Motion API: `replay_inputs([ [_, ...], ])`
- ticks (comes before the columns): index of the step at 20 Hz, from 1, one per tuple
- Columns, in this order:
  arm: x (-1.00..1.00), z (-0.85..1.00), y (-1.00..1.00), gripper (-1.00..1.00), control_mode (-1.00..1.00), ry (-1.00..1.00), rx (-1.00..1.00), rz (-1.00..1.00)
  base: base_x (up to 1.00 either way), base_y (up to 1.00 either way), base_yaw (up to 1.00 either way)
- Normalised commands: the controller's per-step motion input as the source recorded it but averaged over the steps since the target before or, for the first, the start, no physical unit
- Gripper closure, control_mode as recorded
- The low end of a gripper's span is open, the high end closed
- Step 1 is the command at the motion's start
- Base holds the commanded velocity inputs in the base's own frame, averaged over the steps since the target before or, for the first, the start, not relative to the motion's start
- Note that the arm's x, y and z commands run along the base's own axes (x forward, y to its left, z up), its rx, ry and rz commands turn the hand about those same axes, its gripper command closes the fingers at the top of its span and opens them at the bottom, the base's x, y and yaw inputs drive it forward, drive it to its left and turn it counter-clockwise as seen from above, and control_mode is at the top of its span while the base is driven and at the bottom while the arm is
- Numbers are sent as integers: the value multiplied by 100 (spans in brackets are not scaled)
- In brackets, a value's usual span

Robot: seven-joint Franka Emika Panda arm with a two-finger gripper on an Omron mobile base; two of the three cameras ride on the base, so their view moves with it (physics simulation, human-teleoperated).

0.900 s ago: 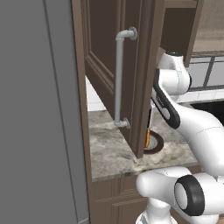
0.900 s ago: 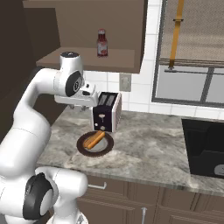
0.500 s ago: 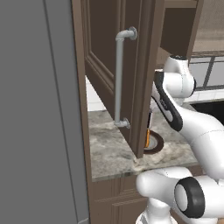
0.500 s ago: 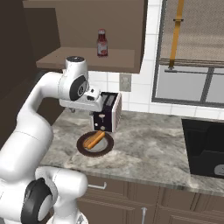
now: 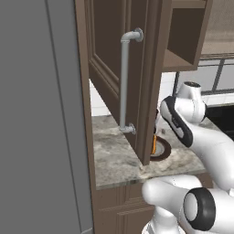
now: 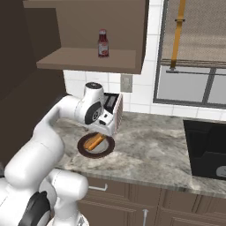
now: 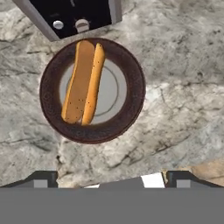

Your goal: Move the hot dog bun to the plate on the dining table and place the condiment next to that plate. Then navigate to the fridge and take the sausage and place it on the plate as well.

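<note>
Grey-beige veined stone makes up the wall counter [image 6: 150,145], the broadest surface here, mottled and matte, with dark brown cabinets below and an open dark wood cupboard [image 6: 88,59] above. On that cupboard's shelf stands the condiment [image 6: 103,43], a small upright red-brown bottle with a red cap, well above and apart from the arm.

Below it, a black toaster [image 7: 72,15] sits on the stone, touching or just beside the rim of a round dish [image 7: 54,118]: dark brown, rough-looking at the rim, with a smooth pale grey centre.

On that dish lies the hot dog bun [image 7: 83,81], tan-orange, speckled, soft-looking and split lengthwise into two lobes. It rests slightly off the dish's middle, toward the toaster.

Above it hovers the gripper [image 7: 111,179], jaws spread wide and holding nothing; its two dark tips [image 7: 43,178] stand well apart at the edge of the hand view. The bun lies ahead of and below the fingers, offset a little to one side. Its long axis runs nearly along the hand's forward direction, so the fingers' closing line crosses the bun's narrow width, which looks favourable for a pinch across both lobes once the hand is centred and lowered.
</note>
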Motion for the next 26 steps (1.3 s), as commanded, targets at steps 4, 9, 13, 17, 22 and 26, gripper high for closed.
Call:
replay_inputs([
  [4, 29, -50, 0, -100, -100, 0, 16, -2, 0, 0, 0],
  [9, 47, -60, 0, -100, -100, 1, 25, 0, 0, 0, 0],
  [13, 60, -27, 17, -100, -100, 0, 6, 0, 0, 0, 0],
  [17, 27, -17, 12, -100, -100, 5, 1, 0, 0, 0, 0],
  [22, -7, -24, 4, -100, -100, 6, 0, 17, 0, 0, 0],
  [26, 5, -50, 31, -100, -100, 6, -2, 15, 0, 0, 0],
])
